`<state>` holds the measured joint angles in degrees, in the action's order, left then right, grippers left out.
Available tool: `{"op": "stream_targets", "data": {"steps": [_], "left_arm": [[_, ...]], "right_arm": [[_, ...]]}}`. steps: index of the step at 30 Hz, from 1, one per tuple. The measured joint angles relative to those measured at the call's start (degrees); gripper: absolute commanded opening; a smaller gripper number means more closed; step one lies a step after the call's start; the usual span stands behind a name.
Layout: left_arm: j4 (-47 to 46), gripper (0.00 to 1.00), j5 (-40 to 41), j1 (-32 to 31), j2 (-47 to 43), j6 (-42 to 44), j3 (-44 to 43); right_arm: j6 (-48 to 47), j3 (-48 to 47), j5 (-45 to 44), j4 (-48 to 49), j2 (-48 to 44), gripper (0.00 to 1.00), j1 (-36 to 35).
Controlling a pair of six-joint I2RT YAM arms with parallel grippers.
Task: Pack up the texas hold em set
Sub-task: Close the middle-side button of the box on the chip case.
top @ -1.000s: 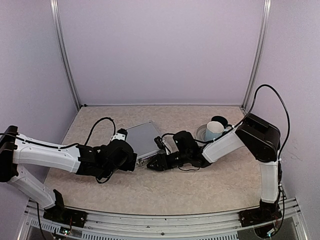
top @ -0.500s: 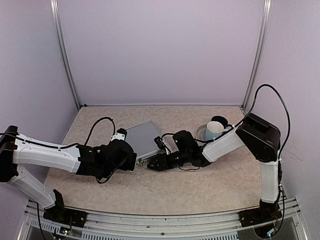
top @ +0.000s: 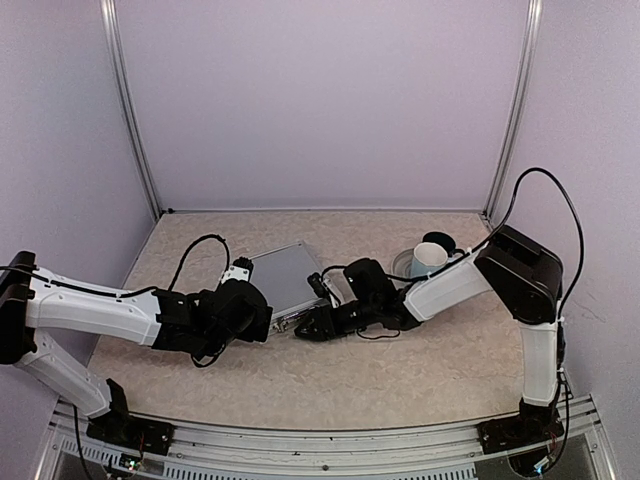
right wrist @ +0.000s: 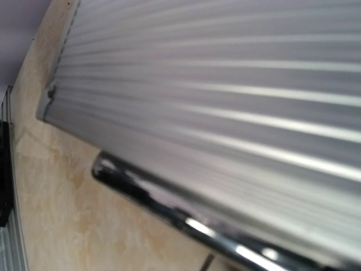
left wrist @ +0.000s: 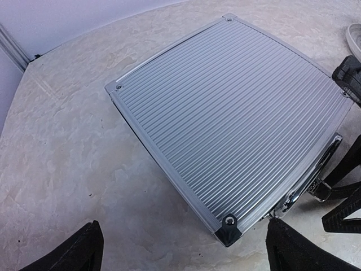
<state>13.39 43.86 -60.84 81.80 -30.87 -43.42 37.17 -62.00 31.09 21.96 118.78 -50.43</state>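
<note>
Near the middle of the table (top: 400, 370), a little left of centre, the silver ribbed case (top: 285, 278) lies flat with its lid down. It sits askew to the table edges, and its handle (left wrist: 316, 169) side faces the near right.

The left gripper (top: 265, 322) hangs low at the case's near corner with its jaws spread wide and nothing between them. In the left wrist view the two black fingertips (left wrist: 79, 251) stand apart at the bottom of the frame, and the case's black corner cap sits just beyond them, not touched.

The right gripper (top: 312, 327) reaches in from the right and sits low against the handle side of the case. Its wrist camera is filled with blurred ribs and the chrome handle (right wrist: 169, 209), and its own fingers do not show there. Its jaws stand about half open, but I cannot tell whether they grip anything.

Toward the far right corner, well apart from the case, a cup (top: 430, 258) stands on a round saucer (top: 403, 265).
</note>
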Motion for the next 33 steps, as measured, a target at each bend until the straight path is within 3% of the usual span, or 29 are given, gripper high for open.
{"op": "stream_targets", "data": {"steps": [33], "left_arm": [[1.4, 0.99, 0.8, 0.0, 0.0, -0.2, 0.0]], "right_arm": [[0.3, -3.0, -1.2, 0.3, -0.6, 0.5, 0.0]]}}
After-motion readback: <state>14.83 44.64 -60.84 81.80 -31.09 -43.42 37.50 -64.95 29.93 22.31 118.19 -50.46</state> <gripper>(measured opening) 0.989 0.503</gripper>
